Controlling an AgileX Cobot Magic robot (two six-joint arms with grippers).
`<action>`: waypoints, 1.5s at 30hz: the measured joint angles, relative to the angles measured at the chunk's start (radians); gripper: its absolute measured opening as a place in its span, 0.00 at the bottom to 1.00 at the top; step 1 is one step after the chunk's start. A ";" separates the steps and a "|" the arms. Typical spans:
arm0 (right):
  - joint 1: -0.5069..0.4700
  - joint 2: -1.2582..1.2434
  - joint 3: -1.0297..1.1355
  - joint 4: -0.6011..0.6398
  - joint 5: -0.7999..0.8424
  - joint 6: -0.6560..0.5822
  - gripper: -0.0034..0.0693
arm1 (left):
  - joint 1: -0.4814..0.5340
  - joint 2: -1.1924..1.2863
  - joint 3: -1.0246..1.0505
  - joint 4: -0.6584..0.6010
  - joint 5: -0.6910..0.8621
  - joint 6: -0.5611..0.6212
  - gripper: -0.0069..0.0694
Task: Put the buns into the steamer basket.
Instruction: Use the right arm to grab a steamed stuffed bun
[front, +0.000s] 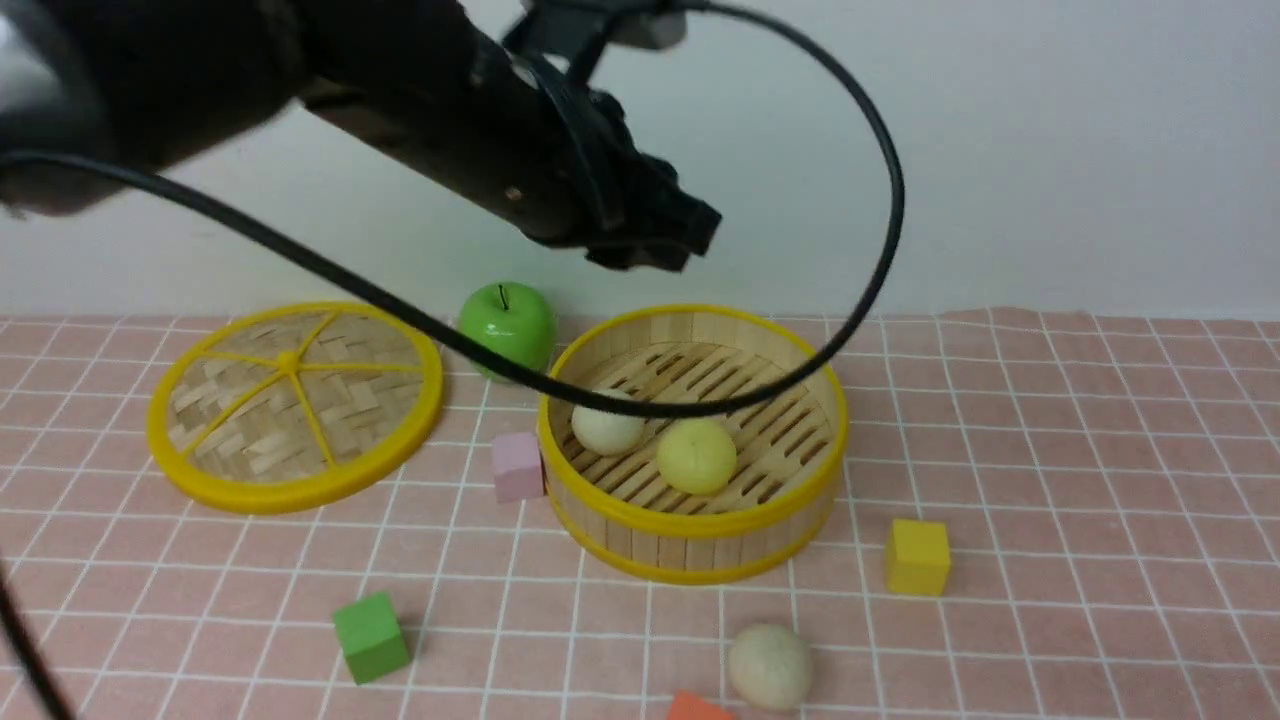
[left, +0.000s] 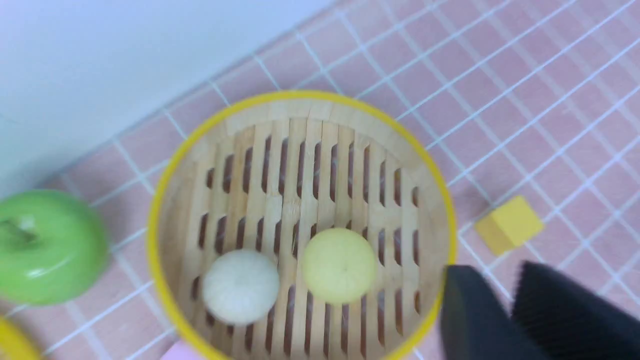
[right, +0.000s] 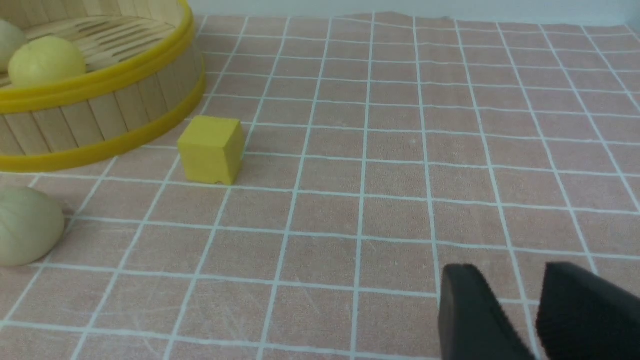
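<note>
Hanging above the far rim of the basket (front: 700, 548), the left claw (front: 650, 235) holds nothing. In the left wrist view its fingers (left: 470, 315) stand slightly parted with only a narrow gap between them. A black cable (front: 880, 250) loops from the arm and crosses in front of the basket.

Two buns lie inside on the slatted floor, close together but not clearly touching: a white bun (front: 608, 425) toward the left and a yellow bun (front: 697, 456) just right of it. The third bun (front: 770, 665), off-white, sits outside on the desk (front: 1080, 450), in front of the basket and well apart from it, with an orange cube (front: 695, 708) just beside it at the picture's lower edge.

The right claw (right: 510, 280) shows only in its own wrist view, low over bare cloth, its fingers apart and empty.

A lid (front: 295, 405) lies flat to the left, and an apple (front: 507, 325) stands between it and the basket, toward the wall. A pink cube (front: 517, 466) sits against the basket's left side. A green cube (front: 370, 636) is front left and a yellow cube (front: 917, 556) is near the basket's right.
</note>
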 joint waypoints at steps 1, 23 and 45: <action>0.000 0.000 0.000 0.000 0.000 0.000 0.38 | 0.000 -0.045 0.013 0.017 0.015 -0.010 0.16; 0.000 0.000 0.000 0.000 0.000 0.000 0.38 | 0.000 -1.404 1.314 0.004 -0.554 -0.113 0.07; 0.000 0.000 0.008 0.246 -0.101 0.196 0.38 | 0.000 -1.568 1.528 -0.015 -0.663 -0.113 0.07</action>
